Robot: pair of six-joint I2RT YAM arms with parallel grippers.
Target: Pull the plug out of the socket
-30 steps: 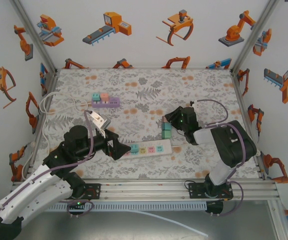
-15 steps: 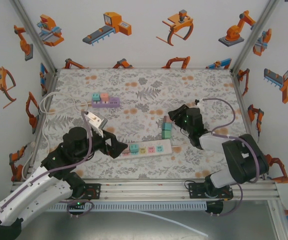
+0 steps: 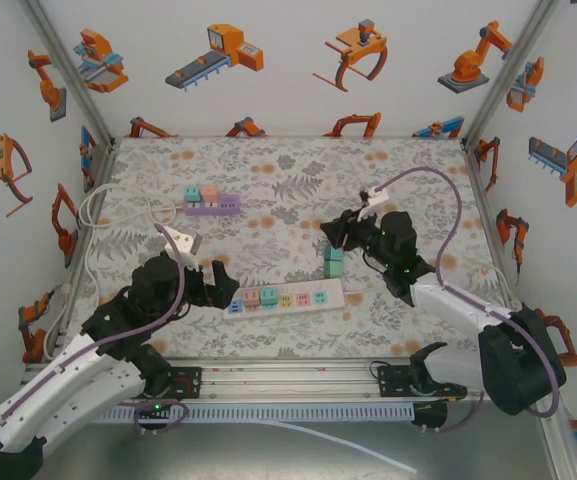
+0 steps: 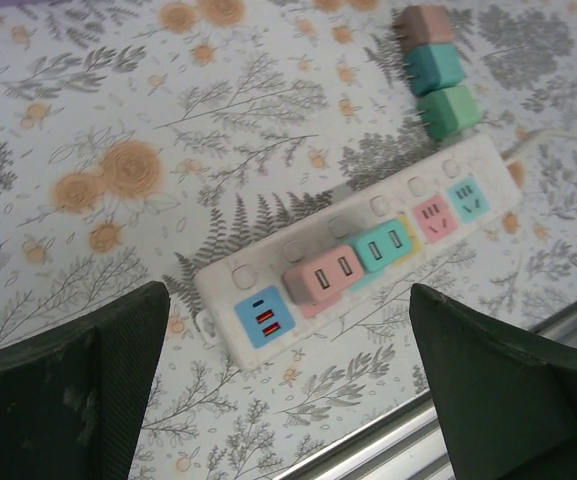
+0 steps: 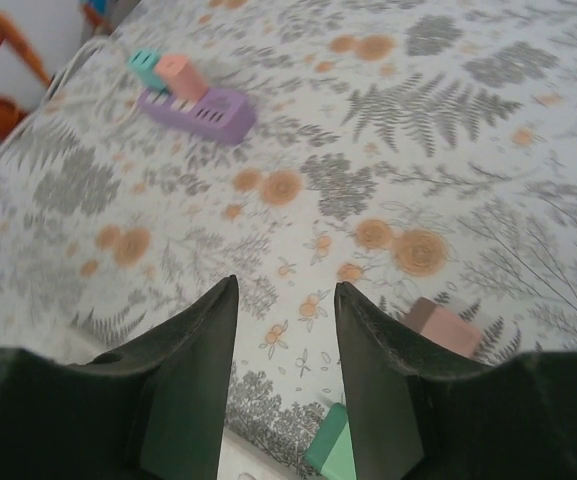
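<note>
Your left gripper point(image 3: 223, 289): fingers point(image 4: 118, 370) spread wide, holding nothing, hovering at the left end of the white plastic power strip point(image 4: 220, 298) on the floral surface point(image 4: 88, 120). The pink cube plug point(image 4: 320, 281) and teal cube plug point(image 4: 382, 246) sit seated in its sockets. Your right gripper point(image 3: 331, 232): fingers point(image 5: 193, 380) narrowly apart, empty, above the row of three loose cube plugs point(image 4: 434, 68) just beside the strip.

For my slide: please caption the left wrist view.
Open left gripper above a white power strip holding a pink plug and a teal plug.
</note>
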